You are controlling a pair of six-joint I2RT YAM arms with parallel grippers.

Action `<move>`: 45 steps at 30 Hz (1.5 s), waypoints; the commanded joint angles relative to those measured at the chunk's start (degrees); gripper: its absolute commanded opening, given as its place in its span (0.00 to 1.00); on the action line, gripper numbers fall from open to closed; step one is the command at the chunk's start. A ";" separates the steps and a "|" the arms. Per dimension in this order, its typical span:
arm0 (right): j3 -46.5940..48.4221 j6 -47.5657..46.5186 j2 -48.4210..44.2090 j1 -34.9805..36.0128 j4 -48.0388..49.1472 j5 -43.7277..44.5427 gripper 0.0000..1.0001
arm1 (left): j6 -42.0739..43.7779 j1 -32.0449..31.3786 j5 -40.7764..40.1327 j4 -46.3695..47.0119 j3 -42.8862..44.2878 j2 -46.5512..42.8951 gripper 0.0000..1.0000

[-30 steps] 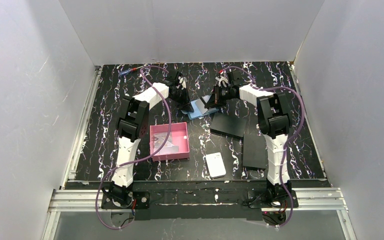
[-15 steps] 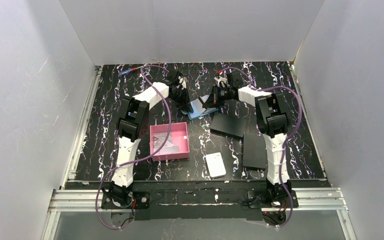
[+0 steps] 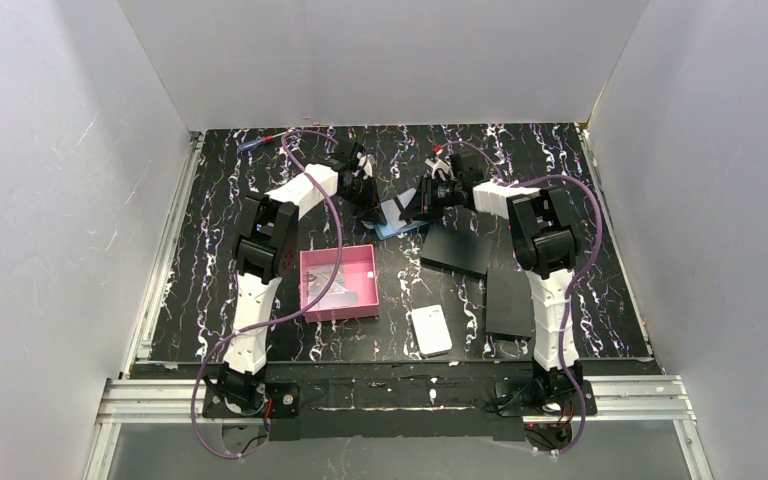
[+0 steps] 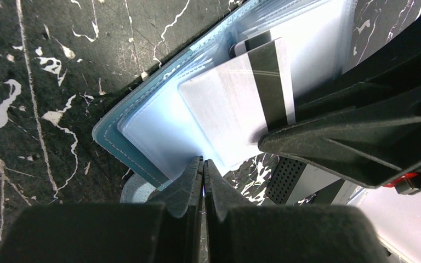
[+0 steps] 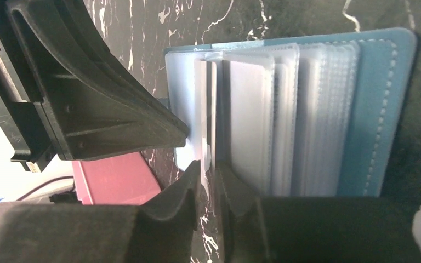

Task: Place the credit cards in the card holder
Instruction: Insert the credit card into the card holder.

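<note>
From above, the card holder (image 3: 396,218) is only seen as a blue patch, far-middle on the table (image 3: 210,260); the striped card (image 4: 235,98) is shown both there and by the left wrist. The right gripper (image 3: 423,200) has been nudged leftward since before. A clear sleeve (image 4: 167,137) is pinched by the near-shut left gripper (image 4: 203,164), the striped card by narrow right jaws.

Bright, even light; near wrist-view foregrounds blurred.
</note>
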 commanded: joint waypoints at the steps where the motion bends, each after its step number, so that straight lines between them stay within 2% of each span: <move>1: 5.73 -9.33 -3.31 0.77 -14.15 8.27 0.30 | 2.12 0.37 -2.40 -3.53 0.28 0.84 0.00; 7: 10.35 -16.16 -5.26 1.20 -25.70 15.58 0.48 | 2.32 0.37 -2.19 -3.58 0.21 0.96 0.00; 14: 13.46 -19.05 -5.61 1.39 -28.84 18.35 0.57 | 2.54 0.37 -1.93 -3.57 0.22 0.86 0.00; 18: 15.80 -18.77 -3.62 1.54 -28.24 17.32 0.52 | 2.67 0.36 -1.76 -3.57 0.45 0.81 0.00; 20: 16.52 -18.26 -2.72 1.71 -28.03 16.72 0.44 | 2.71 0.37 -1.67 -3.58 0.55 0.81 0.00; 22: 16.53 -17.64 -2.05 1.82 -27.34 16.70 0.40 | 2.76 0.37 -1.62 -3.64 0.50 0.79 0.00; 31: 17.33 -16.47 1.66 1.98 -25.44 15.34 0.37 | 3.22 0.37 -2.20 -3.96 0.50 0.53 0.00; 35: 16.64 -13.57 1.87 2.39 -22.45 13.30 0.31 | 3.52 0.47 -1.47 -4.14 0.60 -1.71 0.01; 36: 16.72 -13.84 1.94 2.44 -22.81 13.98 0.29 | 2.77 1.08 -0.43 -4.35 1.33 -2.75 0.16; 38: 16.80 -14.55 2.36 2.44 -23.48 14.54 0.28 | 0.96 3.01 2.50 -3.80 1.62 -4.01 0.19; 42: 16.89 -15.34 2.72 2.44 -24.20 15.22 0.27 | 1.00 3.33 3.40 -3.72 0.96 -4.25 0.11; 45: 17.52 -16.00 3.26 2.44 -25.14 15.38 0.26 | 1.47 3.34 -0.59 -4.65 -0.29 -4.27 0.03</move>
